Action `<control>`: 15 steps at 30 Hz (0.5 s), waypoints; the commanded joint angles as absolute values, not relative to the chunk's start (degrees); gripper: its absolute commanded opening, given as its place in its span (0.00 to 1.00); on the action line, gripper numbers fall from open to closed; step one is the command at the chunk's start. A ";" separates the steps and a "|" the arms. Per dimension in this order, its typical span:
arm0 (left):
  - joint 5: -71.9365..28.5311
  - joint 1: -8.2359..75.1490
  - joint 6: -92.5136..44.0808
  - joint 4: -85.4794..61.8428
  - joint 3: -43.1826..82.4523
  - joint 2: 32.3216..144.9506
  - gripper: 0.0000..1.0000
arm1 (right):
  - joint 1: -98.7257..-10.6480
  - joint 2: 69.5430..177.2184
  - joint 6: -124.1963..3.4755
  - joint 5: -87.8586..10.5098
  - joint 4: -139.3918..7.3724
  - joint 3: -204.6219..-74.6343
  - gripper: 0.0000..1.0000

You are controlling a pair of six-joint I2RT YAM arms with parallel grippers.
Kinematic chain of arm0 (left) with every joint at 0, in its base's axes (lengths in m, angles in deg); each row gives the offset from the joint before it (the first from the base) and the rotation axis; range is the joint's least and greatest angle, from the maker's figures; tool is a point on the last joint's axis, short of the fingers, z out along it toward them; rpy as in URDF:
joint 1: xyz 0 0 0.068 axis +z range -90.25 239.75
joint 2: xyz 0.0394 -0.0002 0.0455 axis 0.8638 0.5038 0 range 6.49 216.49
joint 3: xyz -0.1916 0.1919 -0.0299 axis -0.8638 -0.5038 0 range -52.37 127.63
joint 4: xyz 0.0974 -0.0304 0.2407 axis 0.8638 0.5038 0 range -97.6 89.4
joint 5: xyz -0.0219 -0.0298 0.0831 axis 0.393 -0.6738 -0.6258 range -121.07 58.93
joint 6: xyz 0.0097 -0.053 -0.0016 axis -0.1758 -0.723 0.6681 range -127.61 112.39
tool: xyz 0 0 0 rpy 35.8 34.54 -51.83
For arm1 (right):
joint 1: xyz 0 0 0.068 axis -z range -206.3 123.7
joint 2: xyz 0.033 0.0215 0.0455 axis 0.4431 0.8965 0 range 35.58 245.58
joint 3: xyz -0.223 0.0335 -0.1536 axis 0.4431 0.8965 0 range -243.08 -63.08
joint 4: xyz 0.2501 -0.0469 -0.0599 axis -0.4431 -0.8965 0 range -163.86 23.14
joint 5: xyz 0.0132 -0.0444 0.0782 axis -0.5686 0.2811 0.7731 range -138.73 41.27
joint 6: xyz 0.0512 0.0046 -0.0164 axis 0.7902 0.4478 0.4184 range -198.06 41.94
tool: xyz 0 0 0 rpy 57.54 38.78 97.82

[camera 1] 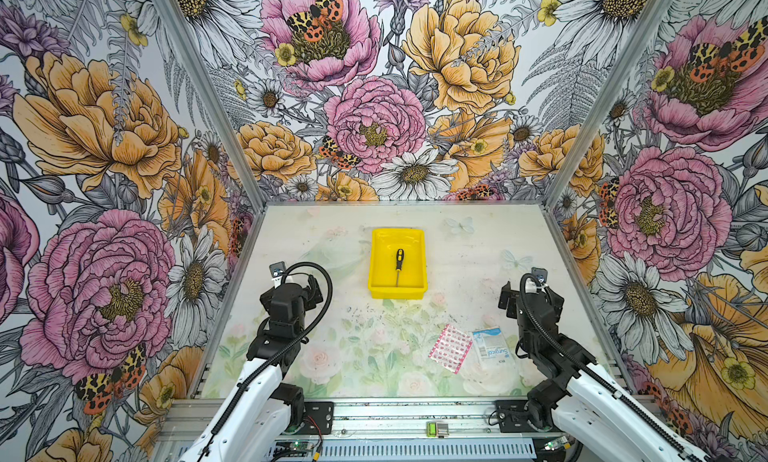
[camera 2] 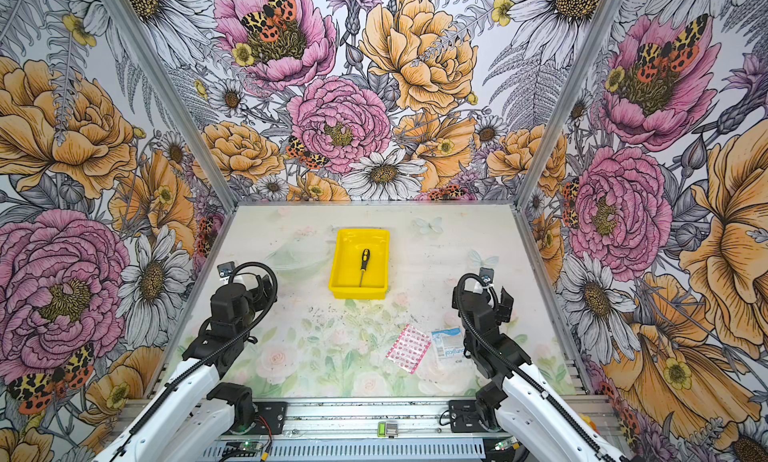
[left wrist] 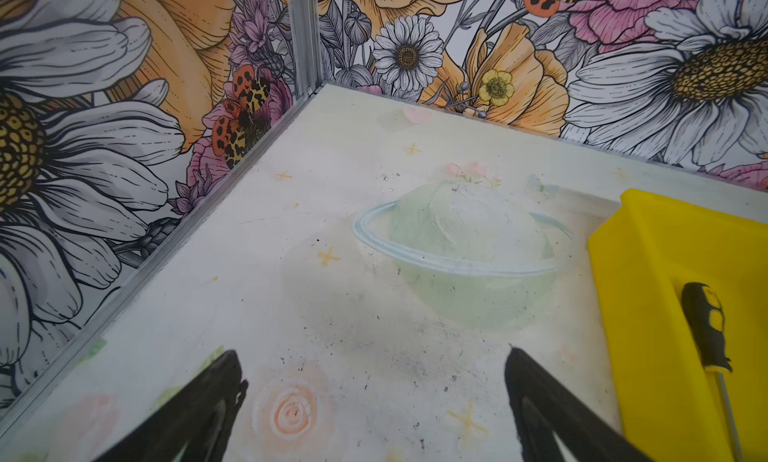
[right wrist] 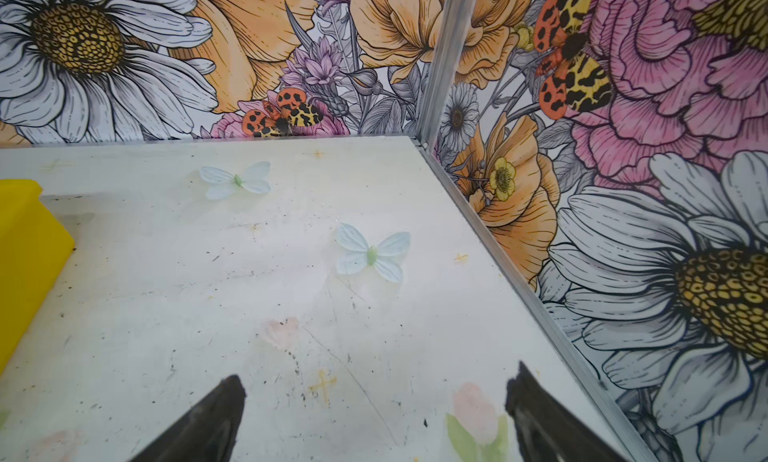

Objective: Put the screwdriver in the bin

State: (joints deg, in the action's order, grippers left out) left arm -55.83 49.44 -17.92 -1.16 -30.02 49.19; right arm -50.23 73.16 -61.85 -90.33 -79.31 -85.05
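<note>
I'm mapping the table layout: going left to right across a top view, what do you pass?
In order: left gripper, yellow bin, pink spotted packet, white packet, right gripper.

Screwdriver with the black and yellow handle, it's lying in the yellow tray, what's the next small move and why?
Probably just retreat to rest: the slim black-and-yellow-handled screwdriver lies wholly inside the shallow yellow plastic bin, and the left gripper and right gripper are open, empty and clear of it.
</note>
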 commanded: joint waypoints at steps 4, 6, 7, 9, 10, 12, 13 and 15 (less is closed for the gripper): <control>-53.49 50.56 -9.64 -19.64 -38.47 49.87 0.99 | -41.60 78.97 -66.64 -83.07 -64.28 -81.29 0.99; -53.93 51.02 -9.88 -22.31 -39.52 51.75 0.99 | -38.97 81.32 -66.39 -81.80 -62.11 -80.48 1.00; -54.28 51.34 -9.96 -22.54 -39.31 53.57 0.99 | -37.88 82.47 -66.35 -81.14 -60.81 -80.07 0.99; -54.07 52.04 -9.28 -21.88 -37.49 57.04 0.99 | -36.27 84.06 -66.84 -79.54 -57.70 -79.14 0.99; -53.23 52.25 -8.34 -23.53 -37.15 58.97 0.99 | -35.39 84.93 -67.06 -78.65 -56.09 -78.66 0.99; -51.72 52.59 -7.33 -27.15 -36.62 62.17 0.99 | -33.66 86.88 -67.16 -76.66 -53.24 -77.98 0.99; -50.81 52.77 -7.02 -29.11 -36.40 63.70 0.99 | -32.91 87.78 -67.11 -76.02 -52.90 -78.29 0.99; -48.70 53.29 -6.64 -34.78 -36.59 66.99 0.99 | -31.55 90.49 -67.86 -74.17 -50.38 -78.95 1.00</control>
